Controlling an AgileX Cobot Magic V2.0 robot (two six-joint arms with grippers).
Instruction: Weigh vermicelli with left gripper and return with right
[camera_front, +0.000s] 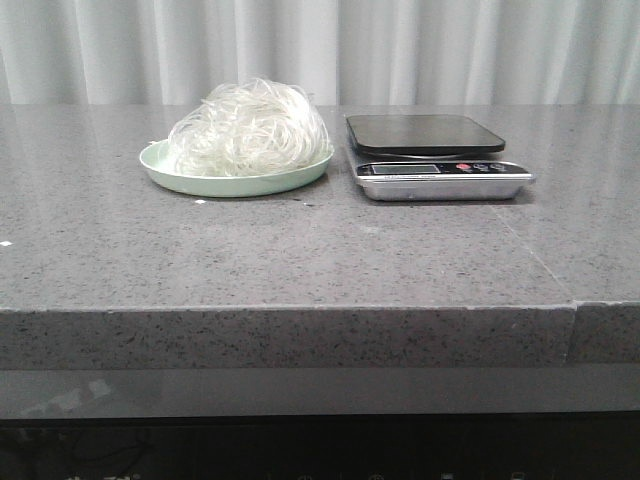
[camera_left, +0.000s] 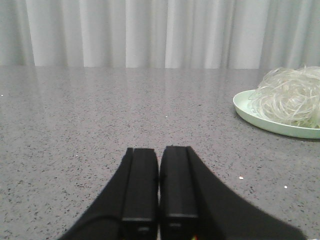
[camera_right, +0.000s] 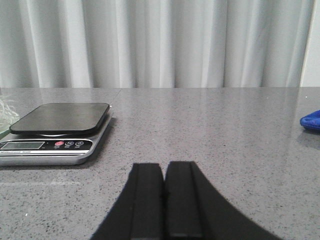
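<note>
A grey stone table (camera_front: 300, 250) is seen, backed by a white curtain (camera_front: 320, 50). On it a scale (camera_front: 437, 157) stands with its black platform bare, just beside a pale green plate (camera_front: 170, 170) on which the vermicelli (camera_front: 248, 128) is heaped. Both the left gripper (camera_left: 159, 187) and the right gripper (camera_right: 164, 190) are held low over bare table, jaws pressed together, nothing grasped. Strands could be shed or left behind when the springy mound is pinched, and the plate could be dragged along. A blue object (camera_right: 311, 121) is glimpsed at the right wrist view's edge.
</note>
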